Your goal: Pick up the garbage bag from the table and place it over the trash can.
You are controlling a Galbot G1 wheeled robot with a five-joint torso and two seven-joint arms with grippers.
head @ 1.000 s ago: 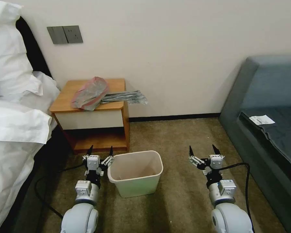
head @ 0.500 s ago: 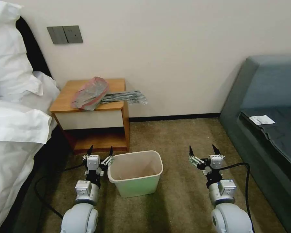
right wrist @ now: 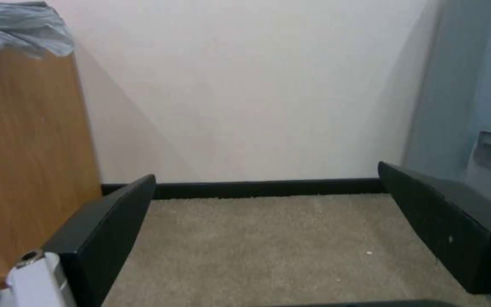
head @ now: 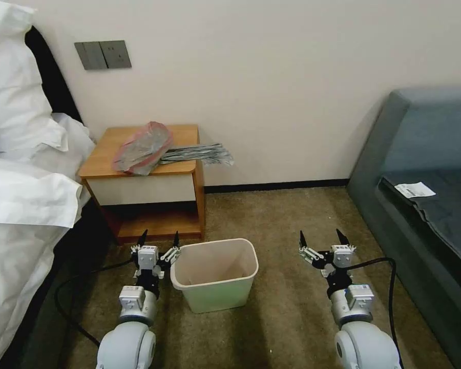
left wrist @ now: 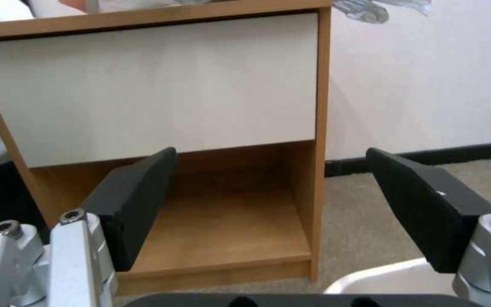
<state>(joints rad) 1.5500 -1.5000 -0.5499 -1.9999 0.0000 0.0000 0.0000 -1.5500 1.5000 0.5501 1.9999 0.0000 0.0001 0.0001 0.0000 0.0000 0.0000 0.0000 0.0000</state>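
The garbage bag (head: 143, 146) lies crumpled on the table (head: 112, 141), grey plastic with a pink-red band, its twisted tail (head: 205, 154) hanging past the table's right edge. That tail's end also shows in the left wrist view (left wrist: 371, 10) and the right wrist view (right wrist: 21, 25). The trash can (head: 215, 274) stands upright and empty on the carpet in front of the table. My left gripper (head: 159, 237) hangs open just left of the can, low before the table's open shelf (left wrist: 223, 221). My right gripper (head: 320, 237) is open over bare carpet right of the can.
A bed with white bedding (head: 20, 195) runs along the left, touching the table. A grey-blue sofa (head: 425, 195) with a paper slip (head: 415, 189) stands on the right. Black cables (head: 389, 287) trail beside both arms. Carpet (head: 281, 225) lies open between can and sofa.
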